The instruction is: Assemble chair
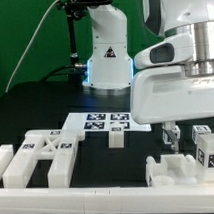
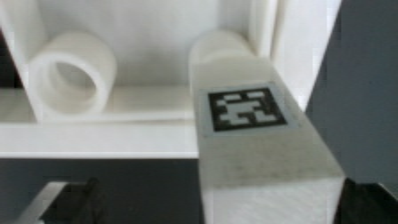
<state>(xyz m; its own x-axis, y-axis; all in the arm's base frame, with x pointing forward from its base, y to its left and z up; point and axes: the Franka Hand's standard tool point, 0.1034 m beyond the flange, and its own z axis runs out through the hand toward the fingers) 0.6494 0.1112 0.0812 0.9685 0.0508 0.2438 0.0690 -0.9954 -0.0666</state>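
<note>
exterior view showed the end effector (image 1: pixel 175 135) low over a cluster of white chair parts (image 1: pixel 179 174) at that view's right, its jaws spread wide with no grip that could be made out. a second cluster (image 1: pixel 43 159) lay on the dark surface (image 1: pixel 113 177) at the view's left, and a small block (image 1: pixel 116 138) stood just in front of the marker board (image 1: pixel 102 121). in the wrist view a tagged slab (image 2: pixel 249 130) ran between the spread jaws, beside a piece with a round hole (image 2: pixel 71 82); contact could not be judged.
</note>
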